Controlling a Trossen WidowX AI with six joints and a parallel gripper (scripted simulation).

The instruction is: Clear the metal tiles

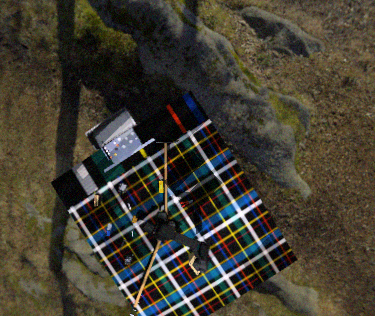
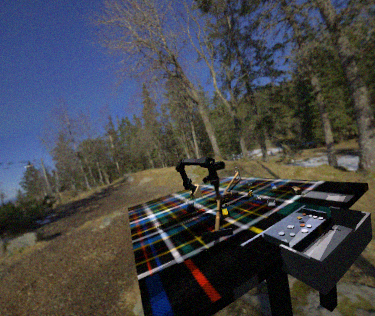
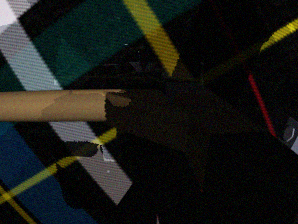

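My gripper [image 1: 163, 217] [image 2: 218, 184] is shut on the wooden handle of the long scraper [image 1: 166, 170] [image 2: 219, 210] [image 3: 55, 106]. The handle crosses the left half of the wrist view; the fingers there are too dark to make out. The scraper reaches out to a thin dark wide blade [image 2: 217, 233] by the dark table strip, beside the plate; whether it touches the table is unclear. The bench plate [image 1: 136, 149] [image 2: 287, 243] carries several small tiles [image 2: 291, 234], pale and orange. The catch box [image 1: 111, 121] [image 2: 346, 255] adjoins the plate's far end; its contents are unclear.
Another wooden-handled tool [image 1: 148, 271] [image 2: 233, 182] slants away behind the gripper. A yellow block [image 1: 161, 186] [image 2: 225, 212] is close beside the scraper handle. Several small objects are scattered on the tartan table. A pale panel [image 1: 83, 172] lies beyond the plate. A thin pale rail runs along the plate's near side.
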